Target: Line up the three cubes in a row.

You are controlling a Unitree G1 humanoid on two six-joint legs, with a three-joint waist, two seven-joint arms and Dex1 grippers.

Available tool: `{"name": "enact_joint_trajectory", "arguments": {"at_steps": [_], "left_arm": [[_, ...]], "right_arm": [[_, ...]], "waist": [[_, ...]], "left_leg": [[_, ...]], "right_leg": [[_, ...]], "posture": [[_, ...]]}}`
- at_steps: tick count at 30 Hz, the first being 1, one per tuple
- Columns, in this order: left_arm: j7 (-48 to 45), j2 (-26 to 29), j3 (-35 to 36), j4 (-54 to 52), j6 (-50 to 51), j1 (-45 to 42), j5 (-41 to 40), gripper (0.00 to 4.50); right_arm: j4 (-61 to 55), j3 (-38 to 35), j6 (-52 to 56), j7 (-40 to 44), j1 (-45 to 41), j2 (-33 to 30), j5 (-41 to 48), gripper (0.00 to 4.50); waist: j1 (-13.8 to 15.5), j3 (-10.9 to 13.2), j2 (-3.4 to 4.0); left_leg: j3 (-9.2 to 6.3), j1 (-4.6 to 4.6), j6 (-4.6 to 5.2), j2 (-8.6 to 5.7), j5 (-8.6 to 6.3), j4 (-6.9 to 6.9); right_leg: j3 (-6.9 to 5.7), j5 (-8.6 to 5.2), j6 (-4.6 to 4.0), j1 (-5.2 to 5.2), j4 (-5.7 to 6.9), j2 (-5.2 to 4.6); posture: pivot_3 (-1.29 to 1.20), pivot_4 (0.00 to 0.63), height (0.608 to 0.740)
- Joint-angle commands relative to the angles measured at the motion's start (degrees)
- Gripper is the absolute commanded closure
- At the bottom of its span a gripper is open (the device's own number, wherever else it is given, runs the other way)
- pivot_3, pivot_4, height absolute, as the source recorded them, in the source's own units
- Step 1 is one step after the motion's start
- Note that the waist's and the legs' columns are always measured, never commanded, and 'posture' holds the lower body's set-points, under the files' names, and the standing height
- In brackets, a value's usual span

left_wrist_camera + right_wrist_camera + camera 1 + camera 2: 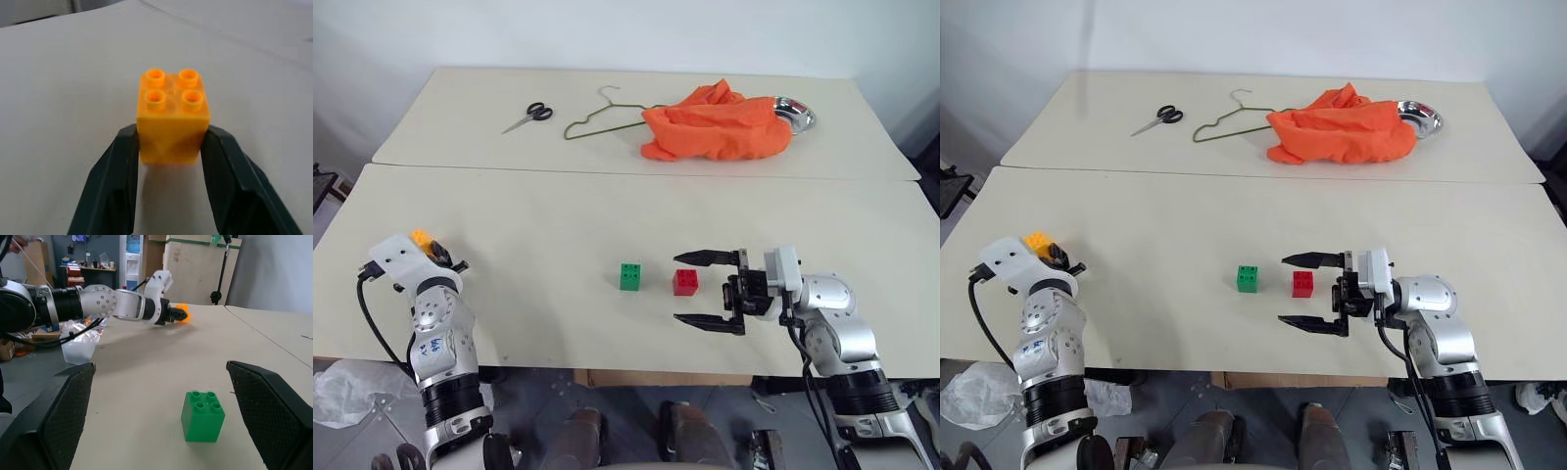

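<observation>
The left gripper [171, 147] is clamped on the yellow-orange cube [172, 115], its two black fingers [115, 186] pressed against opposite sides of the block's lower half, studs facing up. From the head views this pair sits near the left edge of the near table [558, 215], well apart from the other two blocks.

The green cube [630, 276] and the red cube [685, 282] stand near the middle of that table, close beside each other with a small gap between them, both studs up, roughly level with one another. The right gripper [705, 290] lies level just to the right of the red cube, its fingers spread wide and holding nothing; the red cube sits near the mouth of the spread fingers, not touched by either.

On the far table [460, 117] lie scissors [529, 116], a wire coat hanger [602, 116], a crumpled orange cloth [715, 125] and a metal bowl [795, 112] partly under the cloth
</observation>
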Motion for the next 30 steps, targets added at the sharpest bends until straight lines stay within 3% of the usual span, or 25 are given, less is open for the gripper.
{"name": "enact_joint_trajectory", "arguments": {"at_steps": [1,6,8,13,17,20,24,30], "left_arm": [[-21.85,10.17,-2.19,-5.94,-4.2,2.64,-5.12,3.04],[-57.65,24.94,-7.17,-7.77,-3.68,4.37,-16.24,3.04],[-68.29,29.57,-11.97,-3.27,-3.57,1.81,-15.24,3.04],[-85.68,31.06,-21.78,10.8,-14.74,-5.92,-8.75,3.04],[-92.06,28.37,-29.02,28.23,-23.92,-15.52,-0.63,3.04],[-93.19,25.63,-30.6,38.9,-29.61,-20.61,2.53,3.04],[-98.2,23.8,-31.99,43.89,-34.66,-23.13,3.99,3.04],[-96.7,21.47,-32.38,49.79,-37.88,-26.58,5.63,3.04]], "right_arm": [[-1.76,-3.97,-1.45,-1.02,1.49,-2.3,0.37,0.0],[-1.93,-6.58,-1.93,-1.52,4.25,-4.73,0.38,0.0],[-1.89,-7.12,-2.31,-1.67,5.12,-5.03,0.16,0.0],[-2.21,-7.33,-3.01,-2.54,5.88,-4.77,-0.23,0.0],[-3.93,-7.91,-3.47,-3.71,7.99,-4.94,-0.28,0.0],[-4.95,-8.57,-4.49,-5.17,9.53,-4.46,-0.63,0.0],[-6.17,-8.93,-5.22,-6.31,11.83,-4.57,-0.84,0.0],[-7.4,-8.71,-5.65,-7.41,13.74,-4.55,-1.02,0.0]], "waist": [[-0.07,0.0,0.0],[-0.07,0.03,0.11],[-0.09,0.05,0.21],[-0.28,0.08,0.32],[-0.41,0.08,0.31],[-0.32,0.08,0.31],[-0.59,0.08,0.3],[-0.42,0.09,0.28]], "left_leg": [[0.0,-0.01,0.0,0.01,0.0,-0.02],[-0.02,0.02,0.01,-0.01,0.0,-0.07],[-0.05,0.05,0.02,0.0,0.0,-0.08],[-0.04,0.07,-0.01,0.01,0.02,-0.13],[-0.02,-0.01,0.0,0.01,0.02,-0.14],[0.0,-0.04,0.04,-0.04,0.03,-0.09],[0.04,-0.05,0.08,-0.03,0.01,-0.1],[0.04,-0.06,0.12,-0.05,0.01,0.0]], "right_leg": [[0.0,0.0,0.0,-0.01,0.0,0.0],[0.23,-0.03,-0.06,0.08,-0.14,-0.11],[0.3,-0.03,-0.06,0.13,-0.18,-0.12],[0.25,-0.04,-0.07,0.06,-0.13,-0.02],[-0.05,-0.04,-0.07,-0.01,-0.09,0.03],[-0.14,-0.03,-0.05,-0.02,0.0,0.07],[-0.11,-0.02,-0.04,-0.05,0.13,0.06],[-0.1,-0.01,-0.02,-0.03,0.2,0.04]], "posture": [[0.0,0.15,0.74],[0.0,0.15,0.74],[0.0,0.15,0.74],[0.0,0.15,0.74],[0.0,0.15,0.74],[0.0,0.15,0.74],[0.0,0.15,0.74],[0.0,0.15,0.74]]}}
